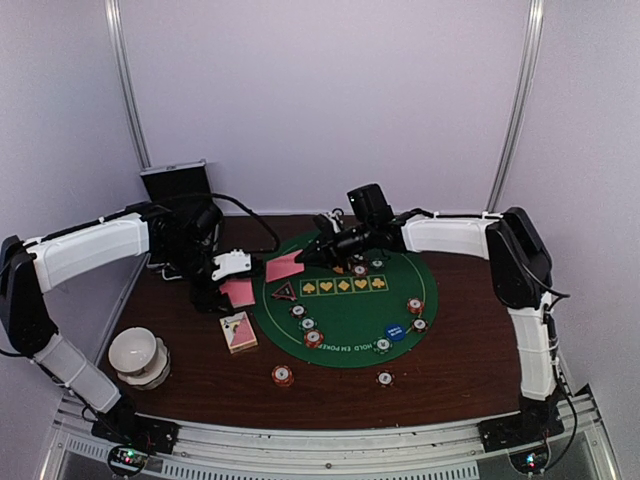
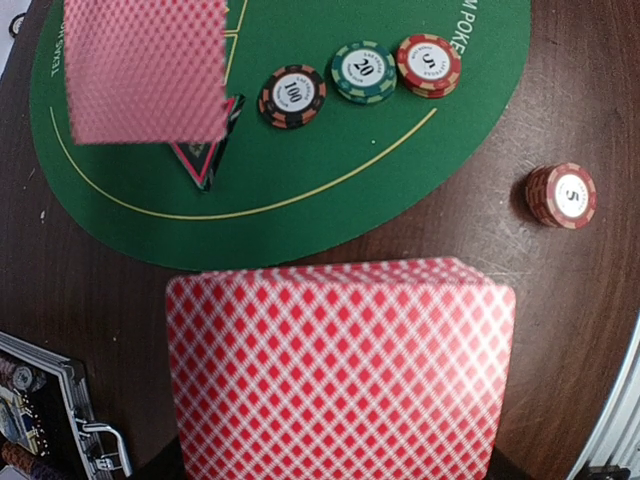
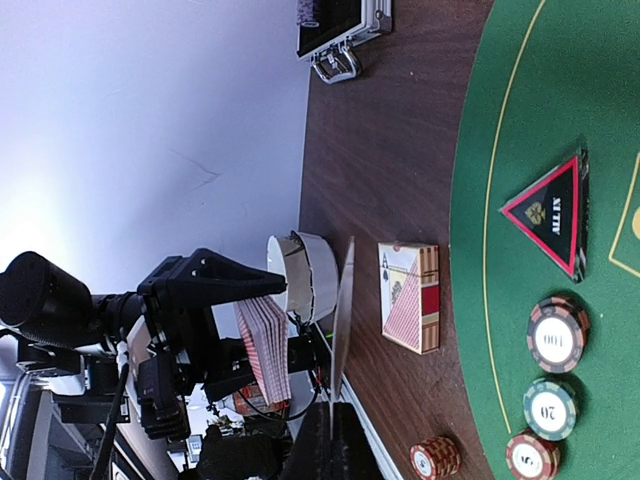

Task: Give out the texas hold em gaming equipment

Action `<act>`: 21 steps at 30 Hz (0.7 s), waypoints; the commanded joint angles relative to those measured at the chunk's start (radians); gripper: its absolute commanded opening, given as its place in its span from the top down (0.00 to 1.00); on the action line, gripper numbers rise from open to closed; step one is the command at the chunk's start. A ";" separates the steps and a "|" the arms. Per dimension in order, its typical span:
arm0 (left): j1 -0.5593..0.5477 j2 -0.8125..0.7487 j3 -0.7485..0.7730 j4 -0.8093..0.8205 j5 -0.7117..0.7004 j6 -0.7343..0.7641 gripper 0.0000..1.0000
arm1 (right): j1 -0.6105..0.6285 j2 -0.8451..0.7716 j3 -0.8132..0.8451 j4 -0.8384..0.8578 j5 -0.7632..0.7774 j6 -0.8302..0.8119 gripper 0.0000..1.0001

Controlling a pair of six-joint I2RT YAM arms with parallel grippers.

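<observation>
Dark tabletop [image 1: 470, 340] with green mat [image 1: 350, 315]: left fingers [image 3: 235, 282] pinch the card deck [image 2: 340, 370] just left of the mat; right fingers [image 1: 318, 252] pinch one card [image 1: 285, 267] right of it, over the mat's left edge.

100 chip [image 2: 293, 95], 20 chip [image 2: 363, 70], 5 chip [image 2: 428, 63]; mat [image 1: 345, 315] w/ "HOLD EM POKER".
</observation>
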 commanded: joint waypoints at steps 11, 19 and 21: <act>0.007 -0.035 0.022 -0.023 0.040 -0.013 1.00 | 0.033 0.325 0.385 -0.181 0.092 -0.090 1.00; 0.007 -0.031 0.026 -0.023 0.050 -0.013 1.00 | 0.043 0.406 0.500 -0.300 0.157 -0.160 0.71; 0.007 -0.031 0.029 -0.023 0.050 -0.013 1.00 | 0.042 0.381 0.503 -0.363 0.203 -0.221 0.58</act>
